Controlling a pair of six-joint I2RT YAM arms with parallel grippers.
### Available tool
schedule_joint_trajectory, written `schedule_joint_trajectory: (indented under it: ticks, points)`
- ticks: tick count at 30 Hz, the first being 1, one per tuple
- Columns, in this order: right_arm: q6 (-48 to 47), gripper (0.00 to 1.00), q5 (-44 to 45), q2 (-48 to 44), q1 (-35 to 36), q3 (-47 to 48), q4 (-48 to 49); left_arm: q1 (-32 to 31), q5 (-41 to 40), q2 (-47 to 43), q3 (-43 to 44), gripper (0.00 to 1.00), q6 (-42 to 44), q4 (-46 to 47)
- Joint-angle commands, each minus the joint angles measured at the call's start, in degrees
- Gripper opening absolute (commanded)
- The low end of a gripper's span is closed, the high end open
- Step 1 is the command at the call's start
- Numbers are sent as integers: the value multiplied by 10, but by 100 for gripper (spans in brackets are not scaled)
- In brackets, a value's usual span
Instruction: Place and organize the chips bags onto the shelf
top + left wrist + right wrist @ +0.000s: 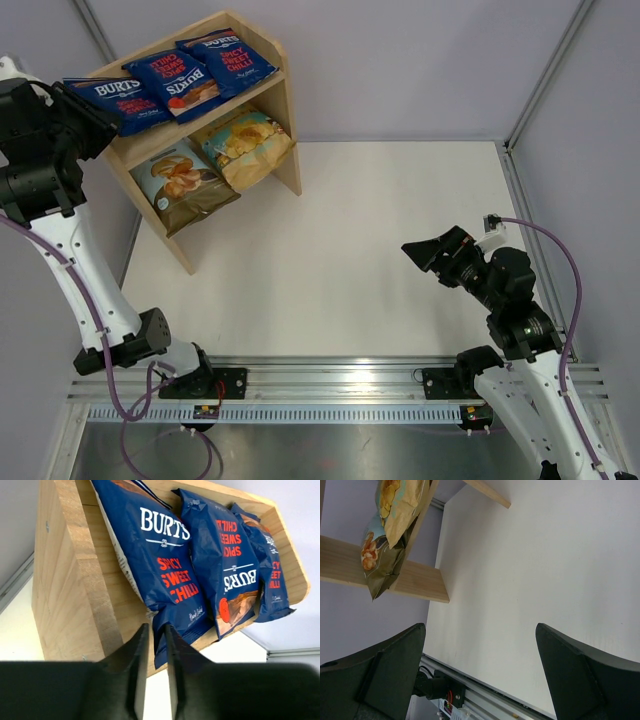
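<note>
Left end effector (156, 626): fingers drawn close with only a thin slit between them. It sits at the left end of the shelf's top tier.
Left grip: the lower corner of the nearest Burts bag (160, 555) shows at the top of the slit. Cannot tell whether the corner is pinched or only lies behind the tips.
Nearest Burts bag: dark blue, lying flat on the top tier directly ahead of the left fingertips. Its bottom edge hangs over the tier's front lip.
Middle Burts bag (225, 555): next beyond the nearest one, touching it. Its print is turned the opposite way.
Far Burts bag (272, 565): farthest from the left end effector, at the tier's other end, tucked against the middle bag.
Shelf (65, 605): light wood. Its side panel stands just left of the left fingertips.
Lower tier: the Cassava Chips bag (185, 185) lies below the left end effector. The tan-yellow bag (245, 145) lies beside it and touches it. Both poke out past the front edge.
Right end effector (480, 626): released, fingers spread wide with nothing between them.
Right position: over the white surface (545, 555), well apart from the shelf and every bag. The lower-tier bags are visible far ahead of it.
</note>
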Motion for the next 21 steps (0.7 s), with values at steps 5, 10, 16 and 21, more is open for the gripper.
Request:
schedule_joint_trajectory:
  ticks: [5,10,16,21]
  points:
    - [-18,99,0,-1,0,9,12,4,-94,-63,48,50,8,-5]
    - [-43,99,1,8,-1,21,-2,5,-151,-102,67,68,15,-15]
    - [-148,100,57,18,-1,83,-64,5,-37,-214,-120,99,63,49]
    - [-233,99,141,31,0,154,-135,4,10,-347,-318,99,106,94]
